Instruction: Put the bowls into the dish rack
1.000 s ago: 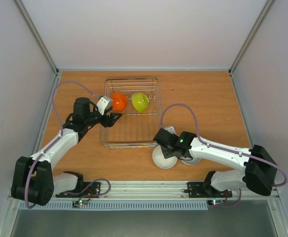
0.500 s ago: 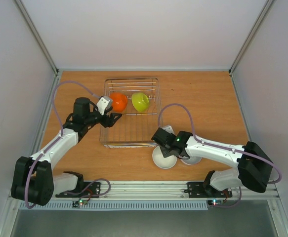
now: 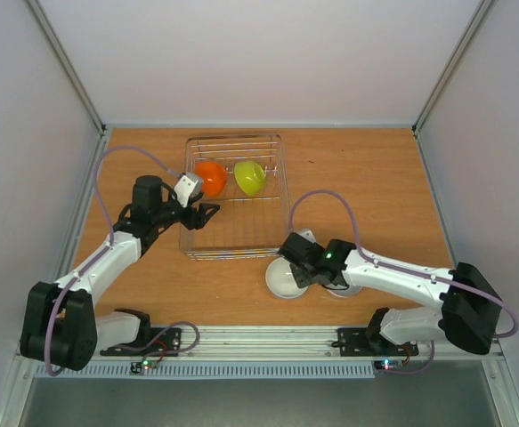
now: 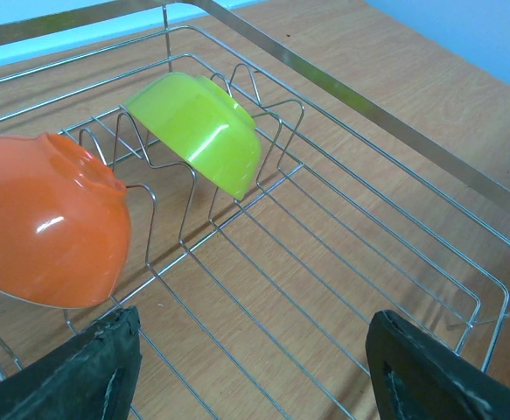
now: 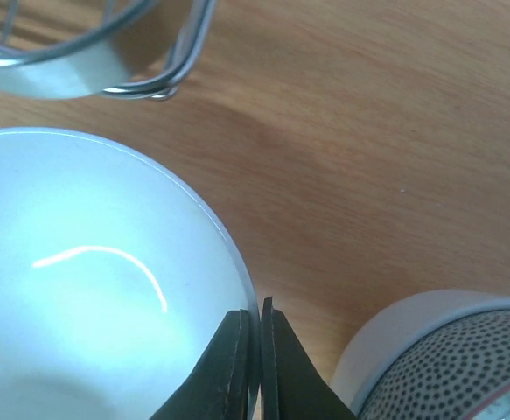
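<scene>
The dish rack (image 3: 241, 242) is a silver wire basket at the table's centre-left. An orange bowl (image 3: 210, 177) and a lime green bowl (image 3: 251, 177) stand on edge in its far half, also seen in the left wrist view as orange (image 4: 45, 219) and green (image 4: 202, 131). My left gripper (image 3: 203, 213) is open and empty over the rack's left side (image 4: 255, 385). My right gripper (image 3: 299, 269) is shut on the rim of a white bowl (image 3: 283, 282), just in front of the rack's near right corner (image 5: 260, 350). The bowl fills the wrist view's lower left (image 5: 80, 289).
A grey speckled bowl (image 5: 473, 367) sits inside a white bowl (image 5: 394, 328) right of the gripped one, mostly hidden under my right arm in the top view (image 3: 344, 289). The rack's corner wire (image 5: 185, 52) is close ahead of the right gripper.
The right gripper's white bowl has shifted slightly left. The rack with its two bowls has slid a little away and to the left. The left arm has not moved.
</scene>
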Robot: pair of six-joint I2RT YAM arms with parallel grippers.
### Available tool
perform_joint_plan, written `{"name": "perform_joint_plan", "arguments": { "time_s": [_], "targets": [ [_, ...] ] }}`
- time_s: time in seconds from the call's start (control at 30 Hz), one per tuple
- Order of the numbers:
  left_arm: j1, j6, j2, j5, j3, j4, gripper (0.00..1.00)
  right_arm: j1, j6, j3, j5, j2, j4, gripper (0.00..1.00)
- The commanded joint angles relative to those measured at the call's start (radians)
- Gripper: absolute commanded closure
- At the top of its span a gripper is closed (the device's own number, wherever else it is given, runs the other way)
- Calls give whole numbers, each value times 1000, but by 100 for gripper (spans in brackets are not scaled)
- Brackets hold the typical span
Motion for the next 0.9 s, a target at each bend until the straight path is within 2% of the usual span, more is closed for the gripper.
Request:
{"name": "perform_joint_plan", "arguments": {
  "time_s": [0.0,0.23,0.43,0.67,0.87],
  "targets": [
    [-4,13,-15,11,4,39,29,0,12,-17,-59,-73,-14,99],
    [-4,12,-11,16,7,33,29,1,6,33,-99,-243,-107,99],
    [-10,4,-13,27,15,27,28,1,-36,142,-38,-327,-157,99],
    [-21,29,-34,118,35,-57,27,1,-142,337,78,-213,-117,99],
    [-24,24,-21,200,66,-112,25,-26,-231,531,109,46,-79,99]
  ]
}}
